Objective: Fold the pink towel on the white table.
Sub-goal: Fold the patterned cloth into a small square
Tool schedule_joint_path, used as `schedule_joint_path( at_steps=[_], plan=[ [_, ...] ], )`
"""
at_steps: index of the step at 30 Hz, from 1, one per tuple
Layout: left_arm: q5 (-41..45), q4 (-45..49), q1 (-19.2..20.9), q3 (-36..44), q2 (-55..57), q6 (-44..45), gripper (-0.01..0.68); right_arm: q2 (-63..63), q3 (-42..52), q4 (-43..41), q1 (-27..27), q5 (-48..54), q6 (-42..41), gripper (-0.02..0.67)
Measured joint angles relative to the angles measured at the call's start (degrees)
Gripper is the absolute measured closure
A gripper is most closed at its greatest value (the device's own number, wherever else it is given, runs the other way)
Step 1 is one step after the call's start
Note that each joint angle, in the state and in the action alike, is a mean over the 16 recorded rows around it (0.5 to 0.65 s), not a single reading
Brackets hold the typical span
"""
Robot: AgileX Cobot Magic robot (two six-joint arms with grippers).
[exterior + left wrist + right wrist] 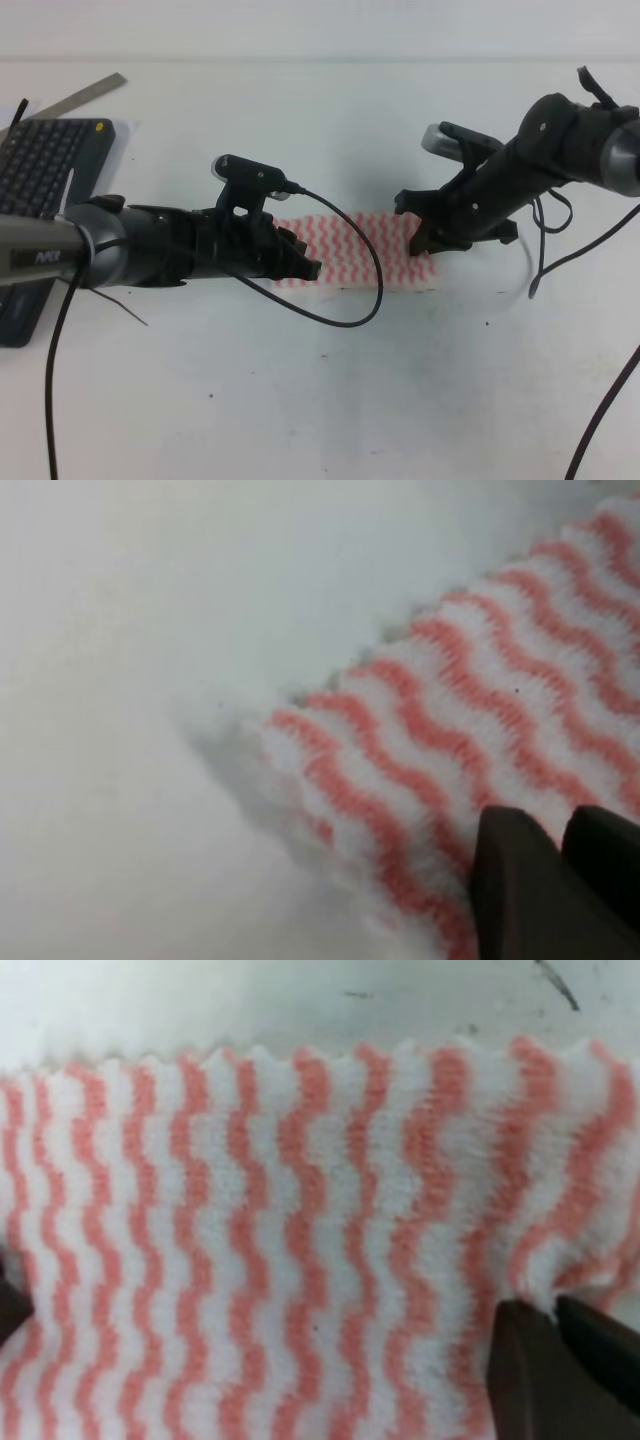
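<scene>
On the white table (330, 400) I have both the left gripper (300, 262) and right gripper (428, 238) clamped on the pink towel (370, 250), light and limp, by its ends

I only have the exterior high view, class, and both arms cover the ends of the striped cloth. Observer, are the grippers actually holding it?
Observer: In the left wrist view, the left gripper has its dark fingertips close together at a corner of the pink towel.
Operator: And the right side?
Observer: In the right wrist view, the right gripper fingertips sit pressed together at the towel edge, the cloth puckering there.
Operator: Is the far edge flat?
Observer: Yes, its scalloped edge lies flat on the white table.
</scene>
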Motion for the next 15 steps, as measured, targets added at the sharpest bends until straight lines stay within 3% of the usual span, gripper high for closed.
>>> schedule_joint_path(
  at_steps=[15],
  plan=[
    [-0.11,-0.01,0.01,-0.04,0.08,0.03,0.586,-3.09,-3.04,1.60,0.24,1.14,-1.99,0.662]
  ],
)
